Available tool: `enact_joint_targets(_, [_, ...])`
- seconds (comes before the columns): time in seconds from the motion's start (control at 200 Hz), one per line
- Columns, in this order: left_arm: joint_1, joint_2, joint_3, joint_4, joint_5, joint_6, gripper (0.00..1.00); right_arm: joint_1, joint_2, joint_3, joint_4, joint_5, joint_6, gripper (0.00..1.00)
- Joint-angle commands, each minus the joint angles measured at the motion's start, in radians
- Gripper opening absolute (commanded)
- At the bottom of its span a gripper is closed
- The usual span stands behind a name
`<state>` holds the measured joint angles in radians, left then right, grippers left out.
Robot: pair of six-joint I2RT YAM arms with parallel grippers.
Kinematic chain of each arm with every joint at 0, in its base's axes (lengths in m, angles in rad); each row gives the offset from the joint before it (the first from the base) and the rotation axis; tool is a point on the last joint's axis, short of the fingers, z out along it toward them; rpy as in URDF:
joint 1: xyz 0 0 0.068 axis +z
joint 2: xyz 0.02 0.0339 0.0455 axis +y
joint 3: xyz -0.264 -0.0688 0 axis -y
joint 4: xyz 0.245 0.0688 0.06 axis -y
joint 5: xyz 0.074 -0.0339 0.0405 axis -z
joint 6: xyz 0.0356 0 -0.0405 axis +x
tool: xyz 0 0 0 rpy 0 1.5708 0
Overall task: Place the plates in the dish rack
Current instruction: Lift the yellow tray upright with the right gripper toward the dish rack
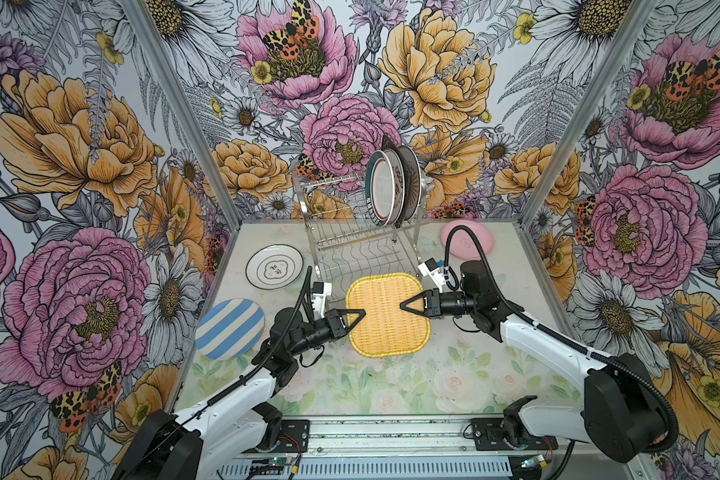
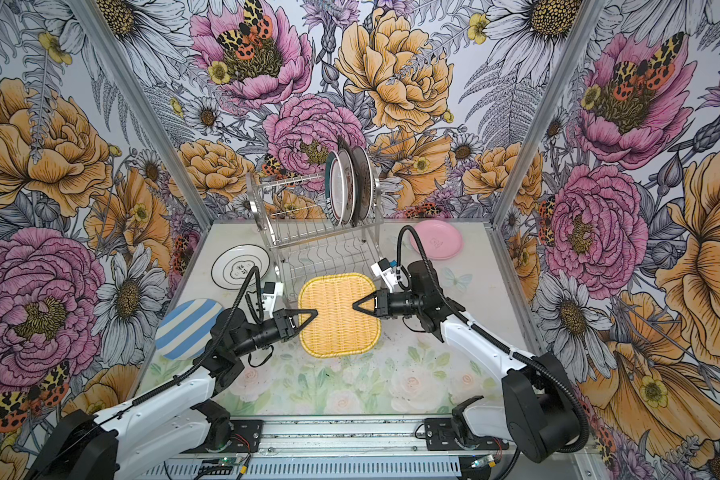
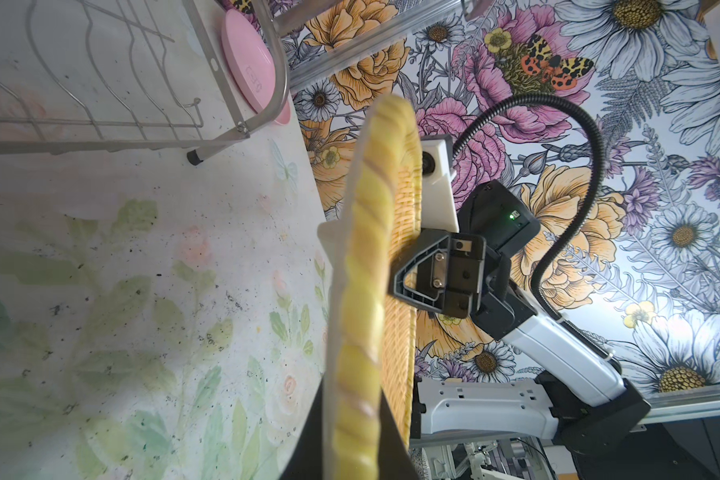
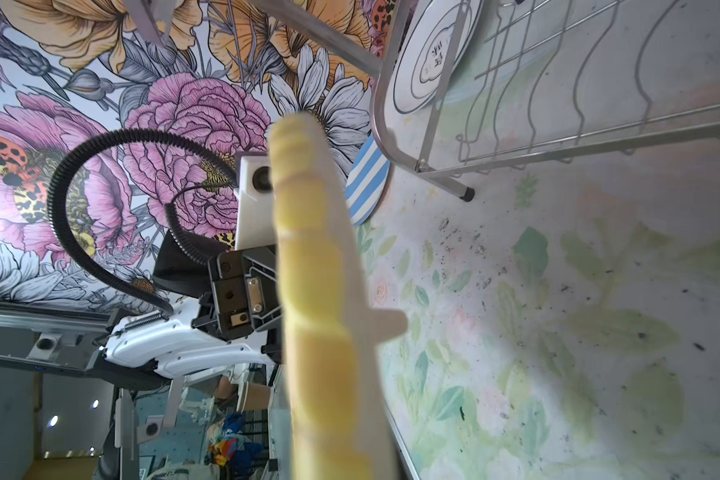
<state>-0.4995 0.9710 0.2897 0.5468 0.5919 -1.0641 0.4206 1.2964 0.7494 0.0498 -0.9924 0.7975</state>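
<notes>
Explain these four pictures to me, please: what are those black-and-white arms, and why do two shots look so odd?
These are two robot arms, each ending in a two-fingered gripper. Two pictures come from two cameras overhead and look nearly identical. The odd two come from small cameras on the arms' wrists, so they look sideways across the table. The left gripper and right gripper are shut on opposite edges of the yellow plate, seemingly holding it just above the table. A white plate, a striped plate and a pink plate lie flat. More plates stand on edge in the dish rack.
</notes>
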Motion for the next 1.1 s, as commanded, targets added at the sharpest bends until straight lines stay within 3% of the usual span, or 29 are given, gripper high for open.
enact_joint_targets(0.0, [-0.011,0.013,0.001,-0.003,0.029,0.033,0.00,0.014,-0.014,0.032,0.064,-0.074,0.002,0.00])
enact_joint_targets(0.12, [-0.003,0.011,0.002,-0.006,0.028,0.032,0.01,0.011,-0.017,0.042,0.030,-0.059,-0.018,0.00])
enact_joint_targets(0.16, [0.002,0.004,0.002,-0.013,0.029,0.033,0.15,0.010,-0.022,0.049,-0.002,-0.044,-0.030,0.00])
enact_joint_targets(0.25, [0.020,-0.028,0.004,-0.068,0.021,0.047,0.59,0.010,-0.044,0.081,-0.097,0.020,-0.084,0.00])
enact_joint_targets(0.315, [0.037,-0.070,0.013,-0.157,0.005,0.074,0.78,0.007,-0.070,0.094,-0.133,0.079,-0.084,0.00])
enact_joint_targets(0.385, [0.060,-0.129,0.024,-0.262,-0.022,0.111,0.89,0.009,-0.097,0.126,-0.220,0.150,-0.115,0.00])
enact_joint_targets(0.661, [0.186,-0.313,0.053,-0.584,-0.133,0.206,0.95,0.073,-0.212,0.246,-0.463,0.467,-0.211,0.00])
enact_joint_targets(1.096, [0.200,-0.303,0.075,-0.654,-0.208,0.261,0.99,0.282,-0.259,0.502,-0.668,0.794,-0.299,0.00])
